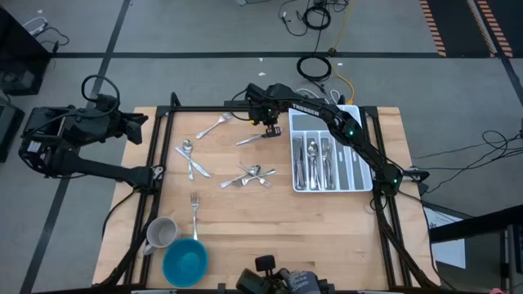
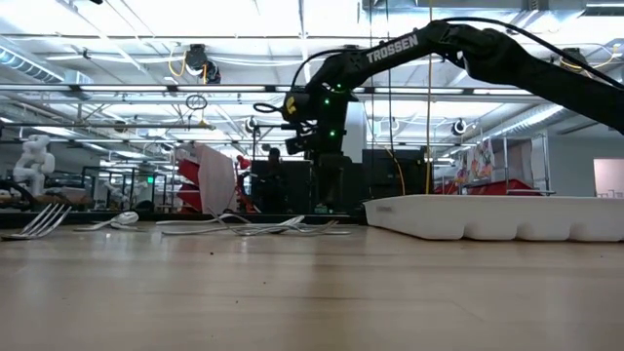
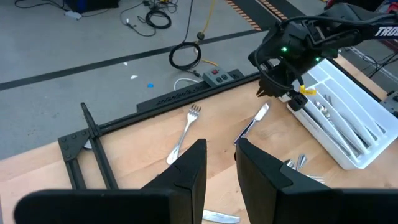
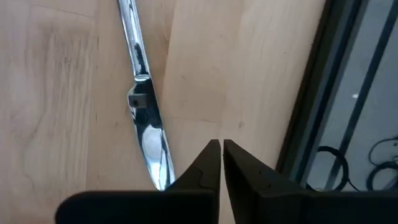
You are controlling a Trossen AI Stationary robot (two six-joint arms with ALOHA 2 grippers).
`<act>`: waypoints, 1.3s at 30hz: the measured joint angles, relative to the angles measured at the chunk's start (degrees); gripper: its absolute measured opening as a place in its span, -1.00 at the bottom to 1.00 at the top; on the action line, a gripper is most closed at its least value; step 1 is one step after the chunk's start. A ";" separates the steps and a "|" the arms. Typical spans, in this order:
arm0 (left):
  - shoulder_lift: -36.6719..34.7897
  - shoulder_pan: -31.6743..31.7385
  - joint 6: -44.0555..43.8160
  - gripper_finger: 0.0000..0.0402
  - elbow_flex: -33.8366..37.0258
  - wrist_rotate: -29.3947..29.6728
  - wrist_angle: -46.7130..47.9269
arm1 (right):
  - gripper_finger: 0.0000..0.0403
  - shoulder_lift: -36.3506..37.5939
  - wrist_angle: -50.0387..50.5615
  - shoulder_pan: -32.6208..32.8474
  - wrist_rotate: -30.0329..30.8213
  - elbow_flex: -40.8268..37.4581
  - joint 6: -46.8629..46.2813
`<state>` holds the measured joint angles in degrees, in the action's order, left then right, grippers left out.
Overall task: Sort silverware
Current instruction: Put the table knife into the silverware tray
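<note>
Hovering over knife (image 4: 144, 127) near tray (image 1: 357, 167), right gripper (image 1: 268, 124) fingers (image 4: 205, 168) pressed together, seemingly holding nothing; left gripper (image 3: 217, 165) parked off-surface, fingers partly spread, empty.

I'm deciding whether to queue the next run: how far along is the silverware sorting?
Partly done. Several pieces already lie in the white tray. The right gripper is shut beside a knife near the tray, not holding it. Forks and spoons are loose mid-table. The left gripper waits off the table's left edge.
</note>
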<state>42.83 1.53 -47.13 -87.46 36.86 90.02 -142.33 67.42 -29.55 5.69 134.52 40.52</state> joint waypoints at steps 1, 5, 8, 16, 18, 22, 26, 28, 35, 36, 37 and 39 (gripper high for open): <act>0.00 -0.01 0.02 -0.55 0.00 0.00 0.00 | -0.97 -0.01 0.02 -0.01 -0.32 -0.11 0.07; 0.00 0.01 0.02 -0.55 0.00 0.00 0.00 | -1.00 -0.02 0.66 -0.12 -4.43 -0.11 -0.07; 0.00 0.00 -0.02 -0.55 0.02 0.00 0.00 | -1.00 -0.06 2.21 -0.25 -6.08 -0.13 -0.44; 0.00 0.01 -0.13 -0.55 0.02 -0.90 0.00 | -1.00 -0.08 6.85 -1.71 -10.51 -1.71 -3.81; 0.00 0.01 -0.14 -0.55 0.38 -0.92 -0.02 | -1.00 -0.08 5.96 -2.46 -10.63 -2.83 -3.62; -0.07 0.00 -0.15 -0.55 3.16 -0.93 -0.02 | -1.00 -0.10 8.89 -5.42 -20.15 -3.78 -4.89; -0.11 0.00 -0.59 -0.55 7.97 -1.49 -0.02 | -1.00 0.04 8.60 -7.74 -20.29 -3.78 -8.05; -0.09 -0.01 -0.94 -0.55 10.32 -1.83 0.03 | -1.00 0.15 7.45 -8.29 -20.46 -3.78 -8.35; -0.11 0.01 -2.09 -0.55 14.08 -2.56 -2.92 | -1.00 -1.34 8.78 -8.28 -26.06 -3.80 -10.63; -0.11 0.01 -2.08 -0.55 14.08 -2.65 -3.75 | -1.00 -1.39 8.85 -8.14 -27.72 -4.51 -11.22; -0.11 0.01 -2.07 -0.55 14.08 -3.01 -4.46 | -1.00 -1.39 9.14 -7.92 -28.50 -5.00 -11.44; -0.11 -0.01 -2.05 -0.55 14.08 -3.73 -5.22 | -1.00 -1.26 10.70 -7.22 -28.72 -6.05 -11.43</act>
<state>42.72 1.52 -49.19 -73.38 33.13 84.80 -143.59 78.12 -36.76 -23.03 128.47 29.09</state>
